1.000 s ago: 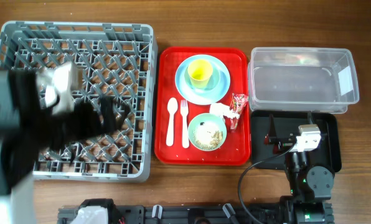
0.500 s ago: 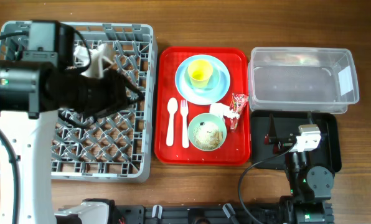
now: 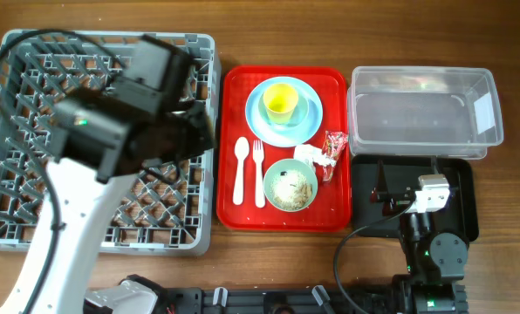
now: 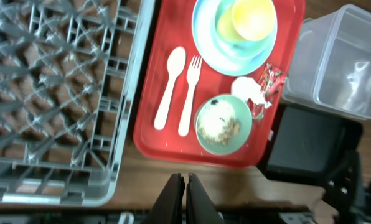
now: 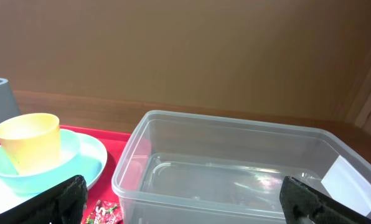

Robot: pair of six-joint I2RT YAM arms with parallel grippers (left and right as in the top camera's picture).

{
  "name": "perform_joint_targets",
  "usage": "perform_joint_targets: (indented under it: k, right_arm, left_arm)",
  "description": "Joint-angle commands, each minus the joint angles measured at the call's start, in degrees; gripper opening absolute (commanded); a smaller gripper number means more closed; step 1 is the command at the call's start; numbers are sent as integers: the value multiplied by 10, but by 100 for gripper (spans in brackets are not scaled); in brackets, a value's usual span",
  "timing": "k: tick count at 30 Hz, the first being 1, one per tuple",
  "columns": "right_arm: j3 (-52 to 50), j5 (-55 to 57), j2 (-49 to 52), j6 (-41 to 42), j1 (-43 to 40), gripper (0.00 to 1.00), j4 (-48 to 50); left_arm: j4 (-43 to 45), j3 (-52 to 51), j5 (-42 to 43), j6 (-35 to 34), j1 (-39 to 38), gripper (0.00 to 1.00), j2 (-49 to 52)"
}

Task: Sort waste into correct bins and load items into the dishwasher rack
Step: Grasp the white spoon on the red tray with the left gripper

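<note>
My left gripper (image 4: 184, 178) is shut on nothing, hovering above the right side of the rack; its arm (image 3: 129, 122) spans the dishwasher rack (image 3: 24, 61). On the red tray (image 3: 234, 96) lie a white spoon (image 4: 170, 87) and fork (image 4: 190, 93), a mint green bowl (image 4: 223, 123) holding food scraps, a white tissue (image 4: 248, 89) and a red wrapper (image 4: 269, 78). A yellow cup (image 3: 280, 102) stands in a small blue bowl (image 3: 305, 112) on the blue plate (image 3: 264, 122). My right gripper (image 5: 184, 194) is open and empty, facing the clear tub (image 5: 235, 168) from above the black tray (image 3: 365, 196).
The clear tub (image 3: 421, 113) sits at the back right, directly behind the black tray. The rack fills the left third of the table. The right arm's base and cable (image 3: 430, 253) occupy the front right edge.
The left arm has swept rightwards across the rack towards the red tray, and its jaws have closed. The right arm has stayed still.
</note>
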Motion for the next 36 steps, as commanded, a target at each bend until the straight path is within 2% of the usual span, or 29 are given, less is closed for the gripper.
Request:
perform_joint_targets:
  k: [1,2,3,6,10,14,16,19,23,31,36]
  right_arm:
    - [-1,-5,1,-3,-3,100,2]
    - [-1,-5,1,-3,-3,100,2]
    - [-1,-5,1,-3,-3,100,2]
    - [-1,-5,1,-3,-3,100,2]
    - [-1,-5,1,-3,-3,100,2]
    - [-1,-5,1,-3,-3,100,2]
    - [-1,-5,1,-3,-3,100,2]
    - [-1,-5,1,-3,-3,100,2]
    - [-1,-5,1,-3,-3,100,2]
    - [-1,-5,1,-3,-3,100,2]
    - [-1,-5,1,-3,-3,100,2]
  left_arm:
    - [60,-52,-69,-23,-43,4,21]
    - [74,-59,-71,-22,-48,18,26]
    - [82,-60,-71,-21,-49,22,32]
    - [98,-60,-71,-18,-49,23,43]
    - [105,-76,-101,-18,-51,6,52]
    - [132,-149,-100,-19,-69,7,59]
    - [191,-206,-101,-19,-83,17,62]
    - [283,-286,-101,-18,-96,21,66]
    - [343,-345,-101,-18,-98,32,77]
    - [417,-393,-101,-18,-99,24,112]
    - [443,-410,-105,-18,-102,22,150]
